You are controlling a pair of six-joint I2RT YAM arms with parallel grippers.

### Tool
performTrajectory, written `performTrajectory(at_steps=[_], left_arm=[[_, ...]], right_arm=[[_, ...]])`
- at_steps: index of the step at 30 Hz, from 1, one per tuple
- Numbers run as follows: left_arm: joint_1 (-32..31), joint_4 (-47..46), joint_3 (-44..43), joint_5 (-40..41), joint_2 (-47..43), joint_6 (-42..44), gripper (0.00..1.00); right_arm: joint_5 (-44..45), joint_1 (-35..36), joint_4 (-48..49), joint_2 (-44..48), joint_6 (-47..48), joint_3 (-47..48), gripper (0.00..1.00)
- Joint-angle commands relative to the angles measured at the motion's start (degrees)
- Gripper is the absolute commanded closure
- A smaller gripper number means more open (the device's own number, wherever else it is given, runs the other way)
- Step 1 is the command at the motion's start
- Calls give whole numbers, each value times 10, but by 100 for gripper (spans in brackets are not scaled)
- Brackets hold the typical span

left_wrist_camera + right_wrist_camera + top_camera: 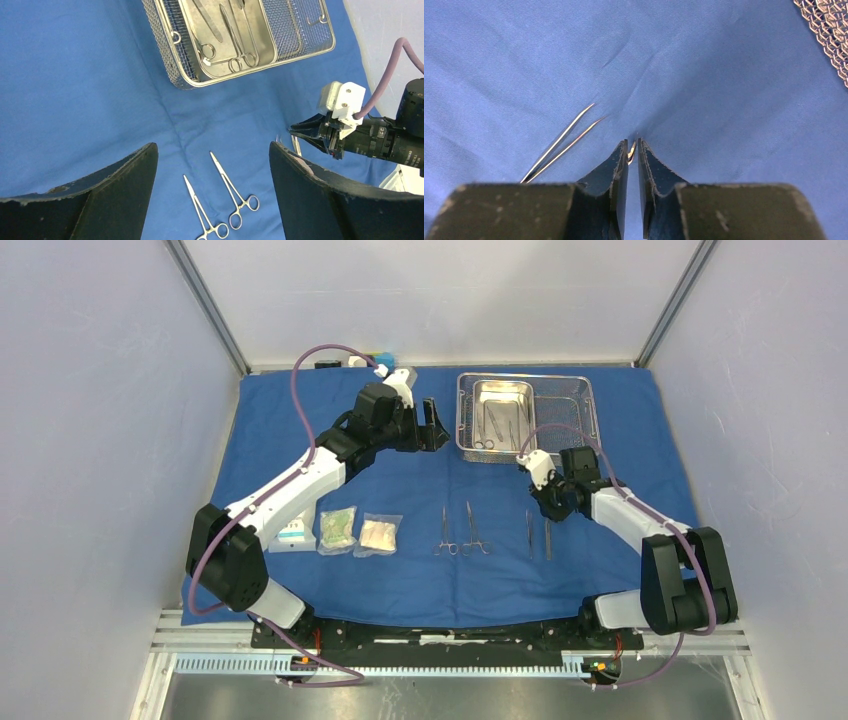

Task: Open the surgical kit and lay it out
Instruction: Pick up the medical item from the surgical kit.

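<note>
A large blue cloth wrap [420, 580] lies spread flat in front of the arm bases and carries everything else. Near and to the left of the left tool [433, 425], three small clear packets sit in a row: a white-and-blue packet [293, 533] partly under that arm, a green-filled packet [338, 530] and a pale beige packet [379, 535].

Just nearer than the left tool lie two slim steel ring-handled forceps [445, 532] [475, 530], side by side with their rings toward the bases.

To the right of them, a pair of slim steel tweezers [529, 533] lies just left of the right tool [547, 512]. That tool is low over the cloth, its fingers [619, 165] narrowed to a slit. A second thin metal instrument [631, 152] has its far end just under them, and the rest of it runs back along the cloth.

The left tool hangs above the cloth with its fingers [115, 200] spread wide and nothing between them.

Beyond the right tool, and just right of the left one, stands the rectangular steel mesh tray [580, 400]. Its shiny inner pan [503, 400] sits in the left part and holds more scissor-like instruments [490, 430].
</note>
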State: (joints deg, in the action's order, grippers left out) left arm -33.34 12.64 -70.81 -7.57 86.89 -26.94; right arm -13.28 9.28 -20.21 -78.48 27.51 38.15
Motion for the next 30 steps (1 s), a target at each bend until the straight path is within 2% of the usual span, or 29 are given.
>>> performTrajectory(at_steps=[1, 7, 10, 16, 30], left_arm=[[3, -28, 4, 1, -18, 13, 12], [3, -30, 5, 0, -17, 11, 12], [3, -30, 5, -1, -16, 11, 12], [3, -32, 6, 0, -15, 11, 12], [3, -34, 7, -1, -14, 10, 12]], right_arm=[[-42, -11, 4, 14, 12, 17, 82], [-50, -19, 6, 11, 20, 12, 85], [-34, -19, 11, 8, 23, 10, 82], [-21, -19, 14, 0, 25, 8, 70], [-4, -16, 23, -18, 25, -4, 68]])
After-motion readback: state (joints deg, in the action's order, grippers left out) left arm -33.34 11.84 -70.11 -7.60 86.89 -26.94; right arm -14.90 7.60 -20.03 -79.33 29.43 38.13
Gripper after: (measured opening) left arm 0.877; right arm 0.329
